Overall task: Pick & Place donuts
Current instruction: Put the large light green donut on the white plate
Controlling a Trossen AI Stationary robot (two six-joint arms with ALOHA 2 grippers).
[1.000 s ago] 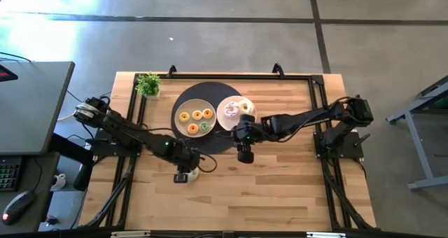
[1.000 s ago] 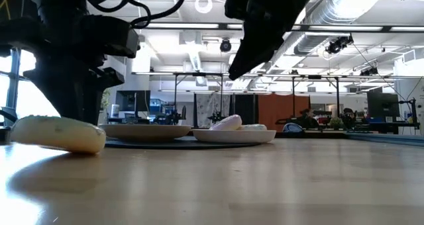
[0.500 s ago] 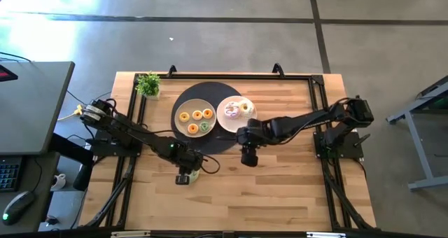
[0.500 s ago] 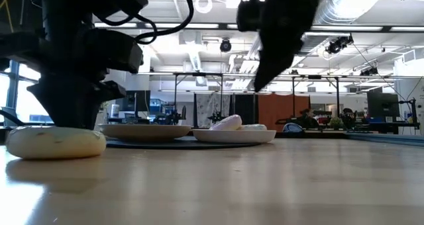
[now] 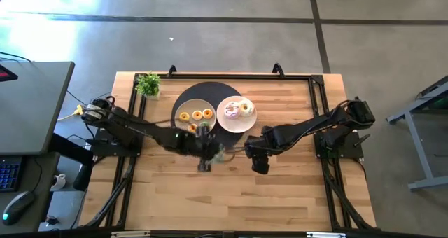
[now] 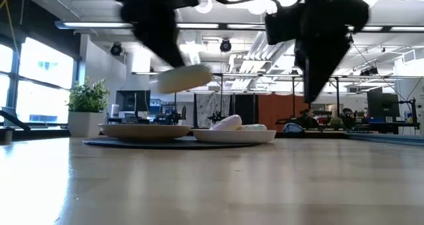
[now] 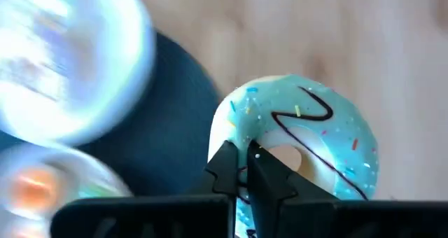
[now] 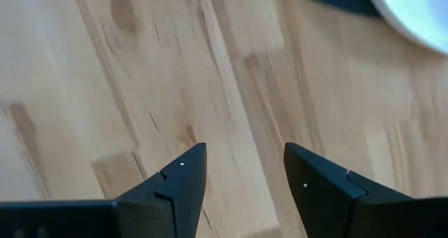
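My left gripper (image 5: 204, 161) is shut on a larger donut with pale green icing, sprinkles and a brown squiggle (image 7: 301, 136), above the table just near the dark round mat (image 5: 210, 141). The low view shows that donut (image 6: 182, 78) in the air. The left white plate (image 5: 183, 105) holds several tiny donuts (image 5: 197, 115). The right white plate (image 5: 227, 120) holds a pink-iced donut (image 5: 230, 111) and a white-iced donut (image 5: 246, 107). My right gripper (image 5: 260, 166) is open and empty over bare wood, to the right of the held donut. My left gripper pinches the donut's ring band (image 7: 234, 136) between its two fingers, beside the hole. One finger (image 7: 269, 178) seems to stand at the hole and the other (image 7: 222, 169) outside the ring. The donut is lifted clear of the table, slightly tilted.
A small potted plant (image 5: 148, 85) stands at the table's far left corner. A dark frame (image 5: 316, 91) runs around the tabletop. Bare wood (image 5: 231, 196) fills the table's near half.
My left gripper has risen with the green-iced donut, which lay on the table at the near left, and gone quickly toward the table's right and the plates. The donut is now lifted clear. My right gripper has gone away from the plates toward the right and near edges.
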